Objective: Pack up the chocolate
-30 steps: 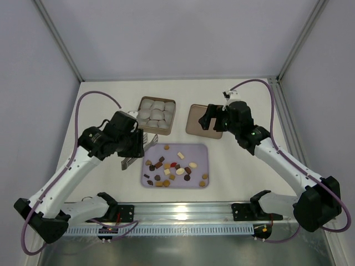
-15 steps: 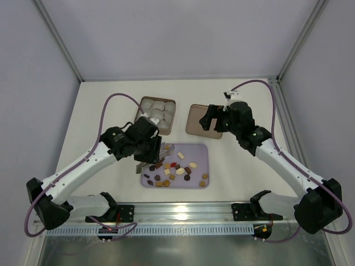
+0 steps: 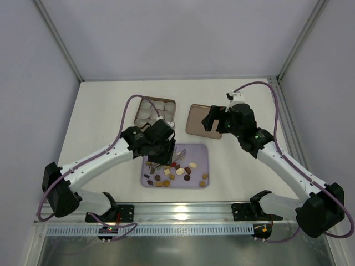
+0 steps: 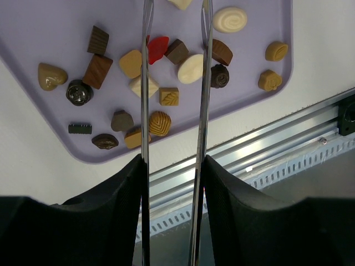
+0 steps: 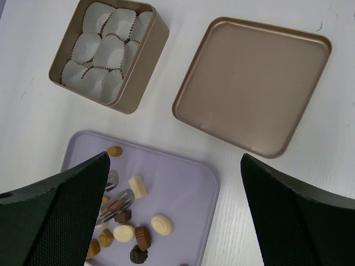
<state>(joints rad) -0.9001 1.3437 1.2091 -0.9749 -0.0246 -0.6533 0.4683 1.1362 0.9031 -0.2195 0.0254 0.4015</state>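
Note:
The chocolate (image 3: 176, 169) is several small brown, caramel, cream and one red (image 4: 157, 49) piece scattered on a lilac tray (image 3: 202, 151). My left gripper (image 3: 162, 151) is shut on metal tongs (image 4: 202, 83), whose two blades stand apart over the tray's middle. The red piece and a dark square piece lie between the blades. The tong tips also show in the right wrist view (image 5: 113, 200). My right gripper (image 3: 217, 119) is open and empty, held high above the tin's lid, behind the tray on the right.
A brown square tin (image 3: 156, 113) with pale paper cups (image 5: 105, 50) stands behind the tray on the left. Its lid (image 3: 201, 119) lies open side up to the right (image 5: 252, 83). The metal rail (image 4: 260, 149) runs along the near table edge.
My left arm has swung right, carrying the tongs from the table left of the tray to over the tray's middle. The right arm has hardly moved.

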